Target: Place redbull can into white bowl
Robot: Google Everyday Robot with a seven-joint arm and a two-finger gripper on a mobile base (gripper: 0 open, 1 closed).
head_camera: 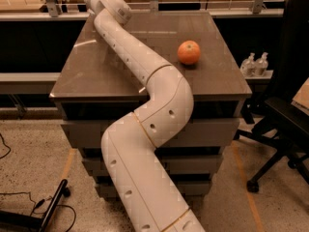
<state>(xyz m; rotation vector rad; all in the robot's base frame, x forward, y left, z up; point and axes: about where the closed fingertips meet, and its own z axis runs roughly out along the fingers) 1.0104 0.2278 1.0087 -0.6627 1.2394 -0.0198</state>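
The gripper lies past the top edge at the upper left of the frame, out of sight, so I cannot tell whether it is apart, together or clamped on something. The white arm leading to it runs from the bottom centre, bends above the near edge of the brown table, then stretches diagonally across the tabletop to the far left corner. Neither the redbull can nor the white bowl shows from here. An orange sits on the table right of the arm, well apart from it. Two small clear bottles stand on a ledge just right of the table, and a black office chair fills the right edge.
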